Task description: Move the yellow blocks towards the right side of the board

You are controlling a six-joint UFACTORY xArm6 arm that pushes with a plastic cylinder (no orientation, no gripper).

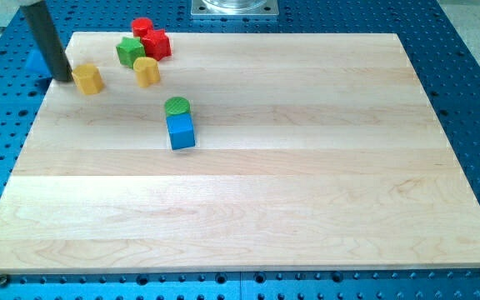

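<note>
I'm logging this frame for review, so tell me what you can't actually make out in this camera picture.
- My tip: whether it touches the left yellow block; the gap is too small to judge.
- Blue shape at the board's left edge: mostly hidden behind the rod.
- Two red blocks: they overlap, so their exact shapes are unclear.
- Green cylinder: its lower part is hidden by the blue cube.
- Rod's upper part: cut off by the view's top.

No legible text, labels, brands, numbers or signs anywhere in the camera view: none on the wooden desk [307,192], none on the coloured blocks, none on the blue perforated base [473,75] around it.
</note>
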